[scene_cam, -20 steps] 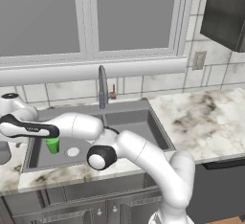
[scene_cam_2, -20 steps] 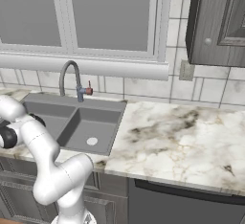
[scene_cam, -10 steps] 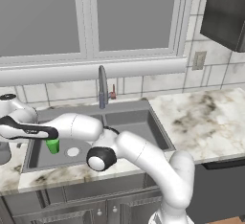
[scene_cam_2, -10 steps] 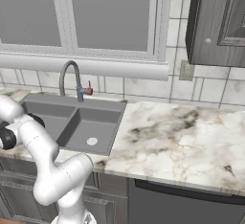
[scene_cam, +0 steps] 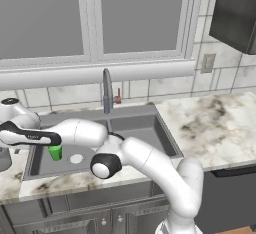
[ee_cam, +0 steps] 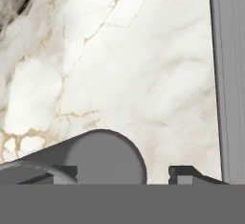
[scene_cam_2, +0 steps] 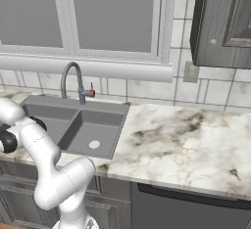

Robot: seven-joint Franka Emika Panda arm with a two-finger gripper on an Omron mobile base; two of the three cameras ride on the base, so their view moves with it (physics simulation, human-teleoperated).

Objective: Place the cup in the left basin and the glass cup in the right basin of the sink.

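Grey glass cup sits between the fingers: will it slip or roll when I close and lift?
The glass cup looks smooth and straight-walled, so it may slip without a firm squeeze. It is round with no handle, so it would probably roll if knocked over on the marble counter. It is likely rigid and possibly fragile.

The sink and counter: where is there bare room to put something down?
The right basin is bare around its drain. The marble counter between the sink and the wall outlet lies open. It is crowded at the left basin, where the green cup stands beneath the arm.
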